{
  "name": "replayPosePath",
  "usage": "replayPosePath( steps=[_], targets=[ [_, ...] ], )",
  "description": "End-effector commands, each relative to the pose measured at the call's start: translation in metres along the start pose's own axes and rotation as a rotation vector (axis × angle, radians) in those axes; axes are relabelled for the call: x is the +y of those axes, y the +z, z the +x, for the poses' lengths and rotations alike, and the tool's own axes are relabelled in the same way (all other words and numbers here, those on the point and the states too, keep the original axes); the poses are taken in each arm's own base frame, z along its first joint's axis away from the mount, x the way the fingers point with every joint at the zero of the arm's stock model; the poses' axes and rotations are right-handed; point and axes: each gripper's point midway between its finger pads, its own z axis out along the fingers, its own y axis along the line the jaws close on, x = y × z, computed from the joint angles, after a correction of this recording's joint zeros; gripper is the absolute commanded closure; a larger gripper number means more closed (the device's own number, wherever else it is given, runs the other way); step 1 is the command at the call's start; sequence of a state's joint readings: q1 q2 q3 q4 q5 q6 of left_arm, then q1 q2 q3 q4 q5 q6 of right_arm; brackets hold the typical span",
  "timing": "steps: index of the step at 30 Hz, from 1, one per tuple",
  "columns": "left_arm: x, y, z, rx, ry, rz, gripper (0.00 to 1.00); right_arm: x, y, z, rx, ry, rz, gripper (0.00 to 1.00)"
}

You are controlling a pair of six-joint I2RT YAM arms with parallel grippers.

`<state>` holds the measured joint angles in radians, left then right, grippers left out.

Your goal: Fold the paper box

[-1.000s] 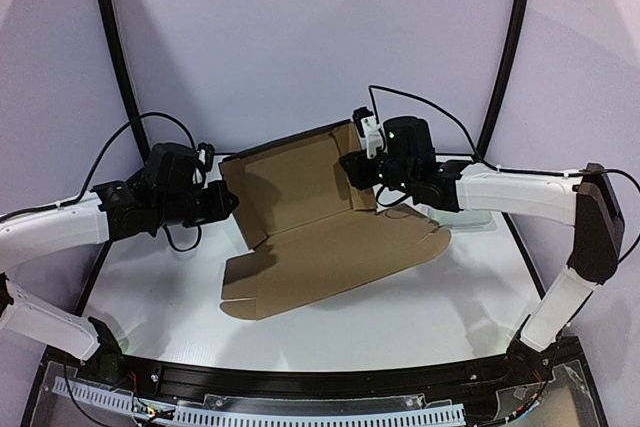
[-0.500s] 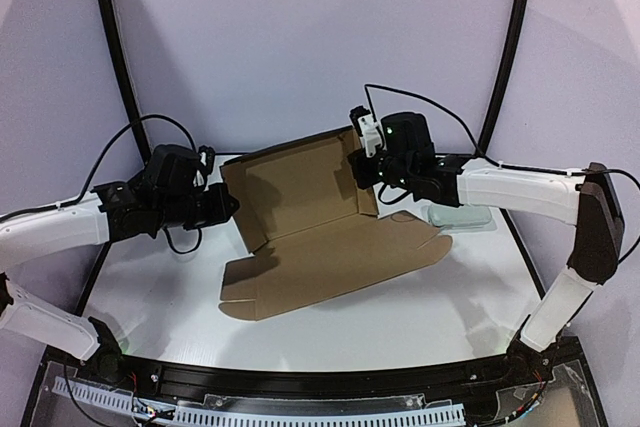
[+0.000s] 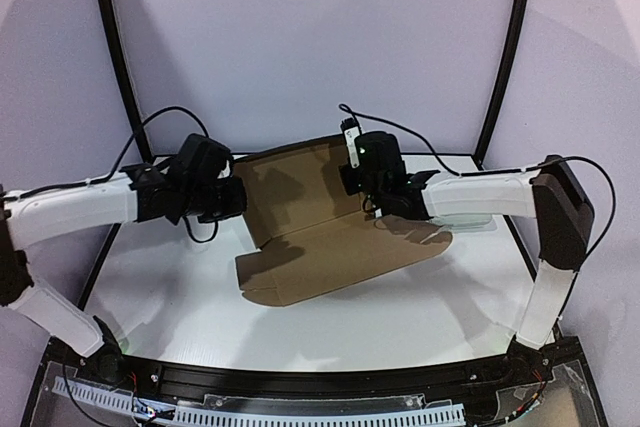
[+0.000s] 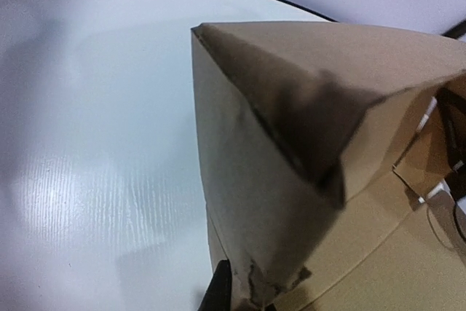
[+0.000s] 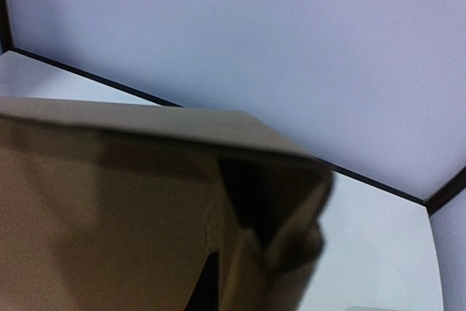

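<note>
A brown cardboard box (image 3: 330,242), only part folded, sits in the middle of a white table (image 3: 170,287). Its near half lies flat on the table. Its far half stands up as a raised panel, tilted a little, with narrow flaps bent forward at both sides.

From above, two white arms reach in from either side. The left gripper (image 3: 232,199) is at the left edge of the raised panel. The right gripper (image 3: 350,175) is at the panel's upper right corner. Both are touching or just beside the cardboard.

In the left wrist view, the box (image 4: 291,151) fills the right half, with a shadowed folded corner and a ragged lower edge. One dark finger (image 4: 217,290) shows at the bottom, just beside that edge. In the right wrist view, the box (image 5: 109,209) fills the lower frame, blurred, before a lilac backdrop (image 5: 255,34).

I cannot tell whether either gripper's fingers are clamped on the cardboard or apart.
</note>
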<state>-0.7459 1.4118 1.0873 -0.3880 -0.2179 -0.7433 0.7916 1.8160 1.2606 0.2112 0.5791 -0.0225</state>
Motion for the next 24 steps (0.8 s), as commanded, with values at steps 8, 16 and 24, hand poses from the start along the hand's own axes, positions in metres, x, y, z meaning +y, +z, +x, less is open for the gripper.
replayPosePath(
  steps=[8, 16, 24],
  targets=[
    [0.063, 0.008, -0.002, 0.027, -0.004, -0.548, 0.99, -0.010, 0.015, 0.029, 0.115, -0.187, 0.093, 1.00],
    [0.089, 0.003, -0.004, 0.002, 0.006, -0.774, 0.99, -0.019, 0.009, 0.037, 0.135, -0.205, 0.129, 1.00],
    [0.072, 0.015, -0.001, 0.040, 0.016, -0.654, 0.99, -0.016, 0.001, 0.032, 0.131, -0.167, 0.078, 0.96]
  ],
)
